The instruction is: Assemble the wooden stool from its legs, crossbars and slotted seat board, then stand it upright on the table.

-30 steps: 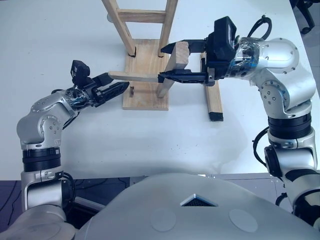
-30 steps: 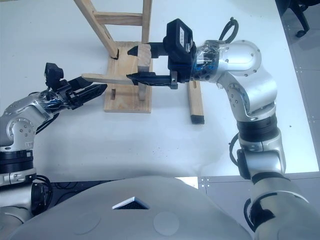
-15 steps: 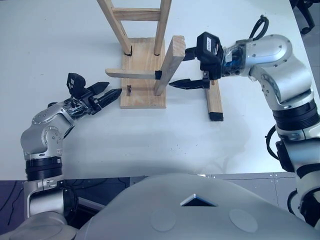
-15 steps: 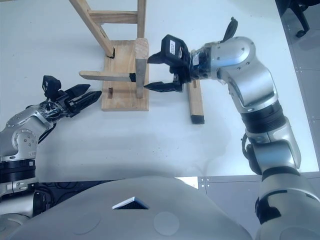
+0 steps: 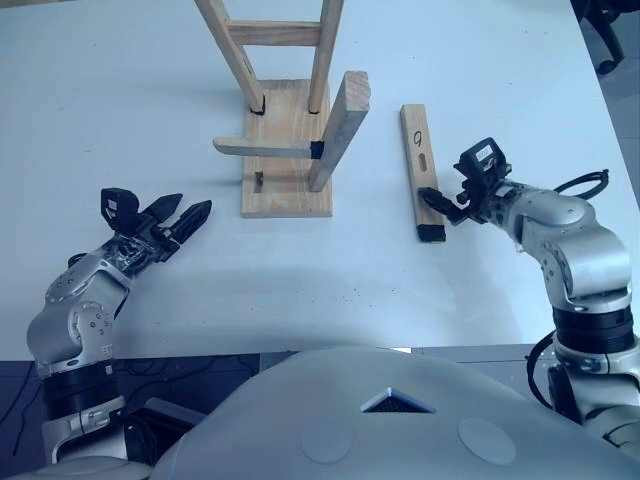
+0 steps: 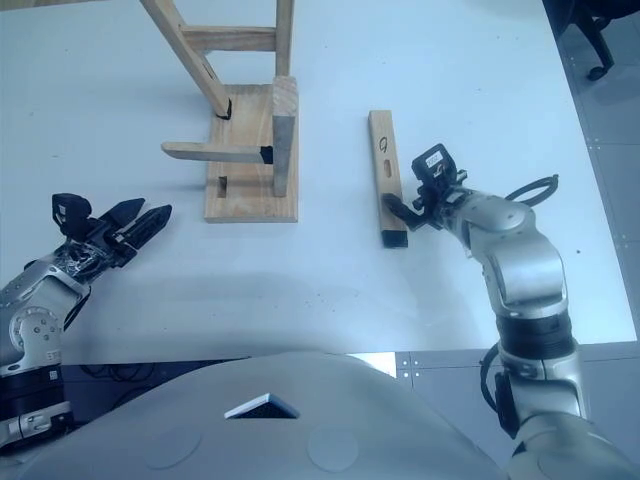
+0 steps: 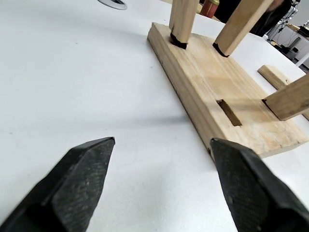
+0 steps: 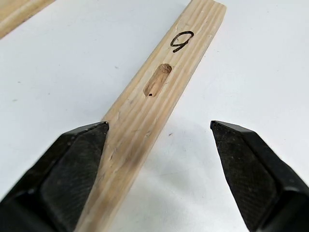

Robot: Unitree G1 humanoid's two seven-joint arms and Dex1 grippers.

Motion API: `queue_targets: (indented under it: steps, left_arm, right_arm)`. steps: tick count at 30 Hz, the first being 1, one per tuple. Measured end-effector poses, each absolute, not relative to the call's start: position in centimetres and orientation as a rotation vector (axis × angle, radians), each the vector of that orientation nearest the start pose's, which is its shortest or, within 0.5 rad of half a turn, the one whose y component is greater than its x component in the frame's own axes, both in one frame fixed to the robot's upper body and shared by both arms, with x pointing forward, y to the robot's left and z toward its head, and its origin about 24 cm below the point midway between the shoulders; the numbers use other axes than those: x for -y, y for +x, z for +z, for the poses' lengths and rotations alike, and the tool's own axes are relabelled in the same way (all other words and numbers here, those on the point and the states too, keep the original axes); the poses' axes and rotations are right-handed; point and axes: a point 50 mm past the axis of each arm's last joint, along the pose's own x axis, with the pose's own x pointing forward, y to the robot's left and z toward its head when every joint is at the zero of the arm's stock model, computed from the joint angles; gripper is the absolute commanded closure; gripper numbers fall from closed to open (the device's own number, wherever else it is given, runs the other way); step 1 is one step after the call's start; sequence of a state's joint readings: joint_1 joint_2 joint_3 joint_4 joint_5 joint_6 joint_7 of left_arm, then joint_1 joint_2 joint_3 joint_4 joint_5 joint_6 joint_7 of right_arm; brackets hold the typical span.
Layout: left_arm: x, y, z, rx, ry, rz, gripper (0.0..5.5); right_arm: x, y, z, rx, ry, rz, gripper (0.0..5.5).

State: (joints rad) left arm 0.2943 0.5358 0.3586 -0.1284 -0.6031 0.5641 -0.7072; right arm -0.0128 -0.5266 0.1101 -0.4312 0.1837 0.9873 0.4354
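The slotted seat board (image 5: 285, 185) lies flat on the white table. Two legs joined by a crossbar (image 5: 277, 31) stand in its far slots. A third leg (image 5: 337, 126) stands at its right edge, with a crossbar (image 5: 262, 148) sticking out to the left. One free slot (image 7: 228, 112) shows in the board. A loose leg (image 5: 418, 170) marked with a slot lies on the table right of the board. My right gripper (image 5: 443, 203) is open, its fingers straddling the near end of that loose leg (image 8: 159, 92). My left gripper (image 5: 183, 219) is open and holds nothing, to the left of and nearer than the board (image 7: 212, 82).
The white table (image 5: 300, 280) is bare in front of the board. Its right edge (image 5: 612, 110) runs near the right arm. A dark chair base (image 5: 610, 30) stands on the floor beyond that edge.
Both grippers let go: the right released the third leg, the left the crossbar. Both pulled back toward me, the right ending at the loose leg. The third leg stays standing on the board.
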Motion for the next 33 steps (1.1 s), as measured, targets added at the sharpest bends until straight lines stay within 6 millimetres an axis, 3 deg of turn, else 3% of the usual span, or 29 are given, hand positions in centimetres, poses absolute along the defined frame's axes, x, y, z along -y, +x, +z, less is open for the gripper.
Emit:
queue_targets:
  steps: [4, 8, 12, 16, 20, 25, 27, 30, 32, 33]
  left_arm:
    - [-28.6, 17.7, 4.5, -0.475, -0.252, -0.395, 1.87]
    - [-28.9, 17.6, 4.6, -0.489, -0.238, -0.402, 1.87]
    - [-28.6, 17.6, 4.4, -0.501, -0.231, -0.411, 1.87]
    - [-28.5, 18.4, 5.0, -0.464, -0.222, -0.407, 1.87]
    - [-29.5, 20.0, 8.5, -0.202, -0.247, -0.338, 1.87]
    - [-30.2, 21.1, 14.0, 0.117, -0.454, -0.426, 1.61]
    - [-29.7, 21.6, 16.1, 0.180, -0.502, -0.522, 1.30]
    - [-26.9, 22.7, 20.4, 0.273, -0.535, -0.798, 0.94]
    - [-24.5, 23.7, 23.1, 0.312, -0.516, -0.973, 0.66]
    - [-23.6, 24.0, 23.9, 0.324, -0.511, -1.033, 0.44]
  right_arm:
    - [18.0, 21.3, 4.7, -0.727, -0.205, 0.468, 1.60]
    - [18.8, 21.5, 5.9, -0.707, -0.196, 0.399, 1.60]
    - [18.2, 21.0, 5.0, -0.750, -0.233, 0.453, 2.16]
    - [19.9, 21.1, 3.9, -0.748, -0.290, 0.463, 2.85]
    - [21.6, 21.9, 3.6, -0.723, -0.253, 0.402, 3.38]
    - [24.0, 24.3, 4.3, -0.659, -0.191, 0.341, 3.42]
    - [23.8, 26.3, 6.4, -0.553, -0.154, 0.386, 3.44]
    - [21.4, 30.7, 16.0, -0.147, -0.083, 0.590, 3.44]
    - [18.9, 31.4, 22.0, 0.087, -0.027, 0.794, 3.44]
    - [17.7, 31.3, 23.7, 0.157, -0.002, 0.881, 3.44]
